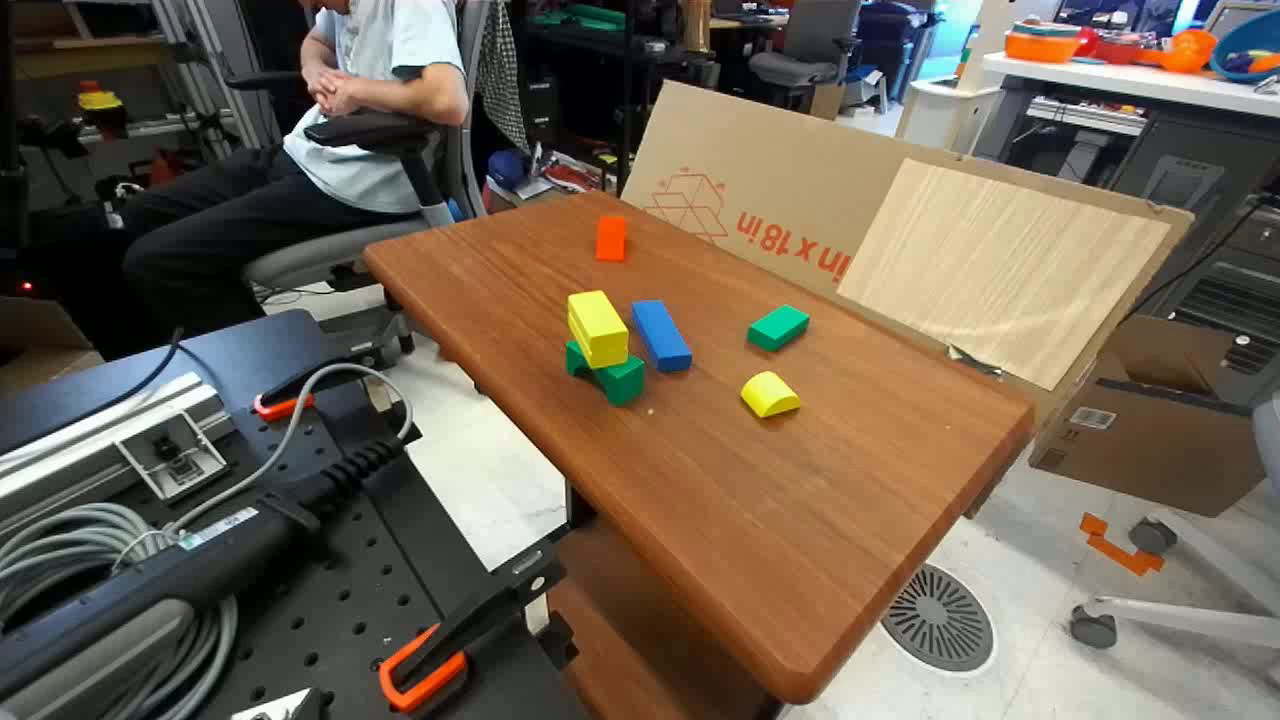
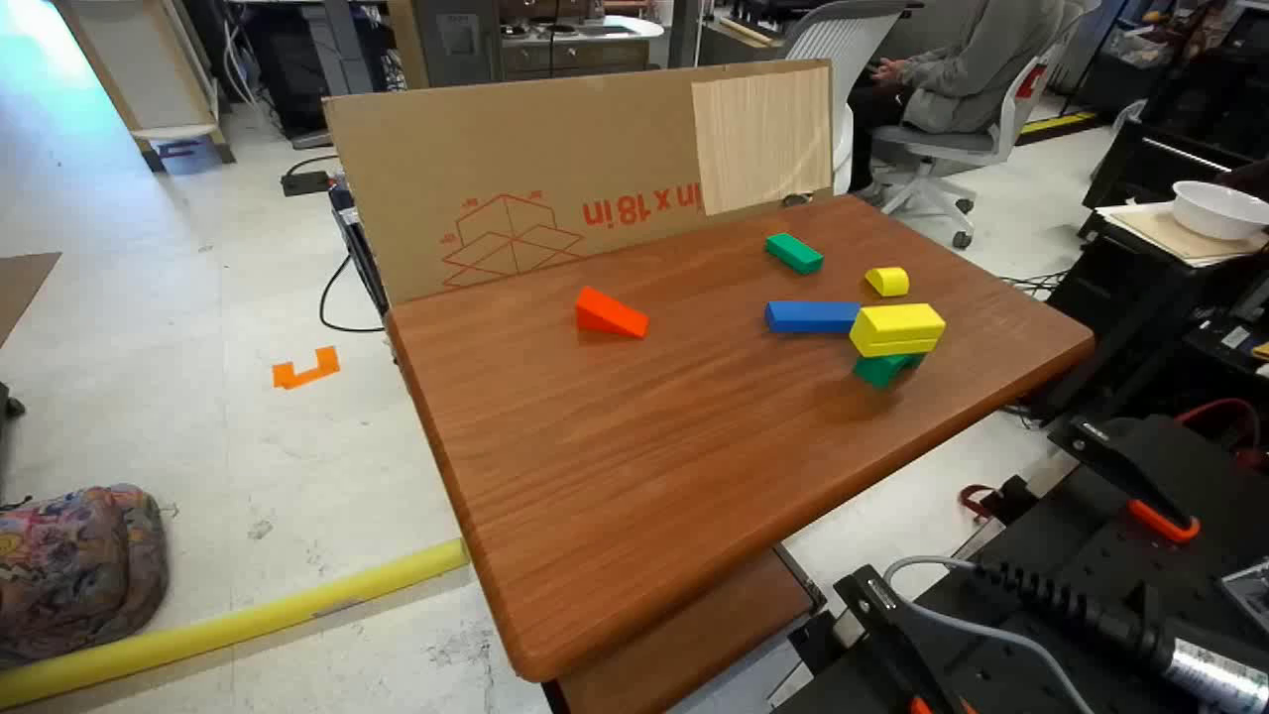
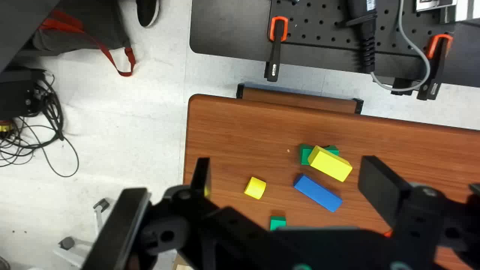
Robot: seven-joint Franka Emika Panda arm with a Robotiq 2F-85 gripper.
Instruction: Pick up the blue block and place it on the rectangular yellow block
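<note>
The blue block (image 1: 661, 336) lies flat on the wooden table, close beside the yellow and green stack; it also shows in an exterior view (image 2: 813, 317) and the wrist view (image 3: 318, 192). The rectangular yellow block (image 1: 598, 328) rests on a green arch-shaped block (image 1: 622, 382), turned across it. A seam line runs along its side in both exterior views, where it also shows (image 2: 897, 329); in the wrist view (image 3: 330, 163) its top is seen. My gripper (image 3: 287, 161) is wide open and empty, well above the table, with the blocks below between its fingers. It is outside both exterior views.
A smaller rounded yellow block (image 1: 770, 395), a green block (image 1: 778, 328) and an orange wedge (image 1: 611, 239) lie on the table (image 1: 760, 500). A cardboard sheet (image 2: 555, 159) stands along one table edge. A black bench with clamps (image 3: 232, 30) is beside the opposite edge.
</note>
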